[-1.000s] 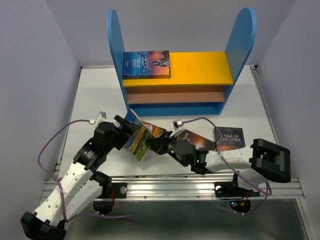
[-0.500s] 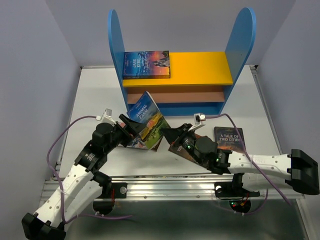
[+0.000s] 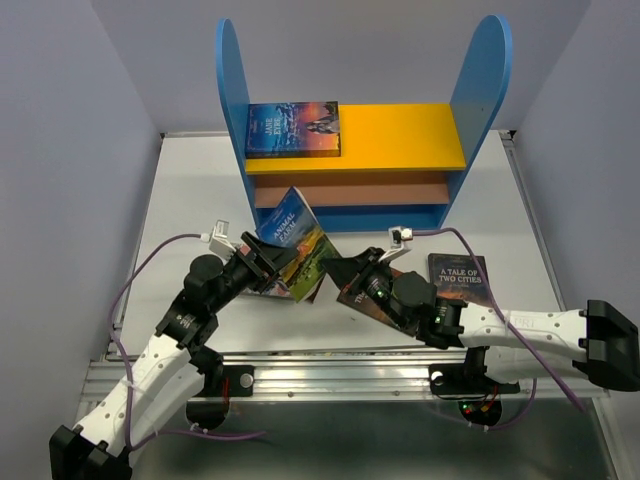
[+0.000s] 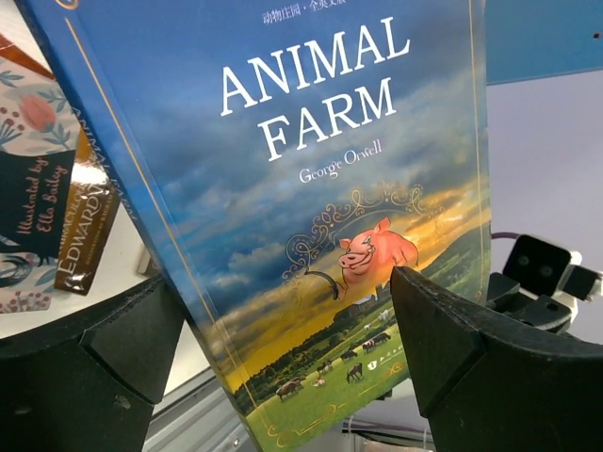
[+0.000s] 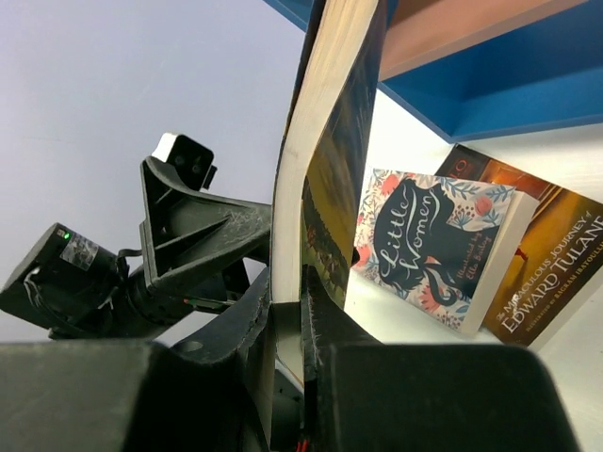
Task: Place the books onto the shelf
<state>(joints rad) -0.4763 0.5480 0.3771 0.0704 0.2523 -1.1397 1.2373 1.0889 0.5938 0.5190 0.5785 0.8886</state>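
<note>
From above, we see the left arm reach forward and rightward from its base, its left gripper [image 3: 262,262] spread wide at the left side of Animal Farm [image 3: 297,245]; that book stands tilted above the table [image 3: 190,190], just in front of the shelf [image 3: 480,90]; the right arm stretches low to the left, and the right gripper [image 3: 335,272] pinches the book's right edge; Jane Eyre [image 3: 292,129] lies flat on the left end of the yellow top board [image 3: 400,135]; A Tale of Two Cities [image 3: 459,277] lies on the table beside the right arm.

In the left wrist view, the fingers [image 4: 471,358] stand far apart with the cover's lower part between them; we cannot tell whether they touch it.

In the right wrist view, the jaws are clamped on the book's page edge; beyond it, Little Women [image 5: 429,245] rests partly on an Edward Tulane book [image 5: 551,273].
</note>
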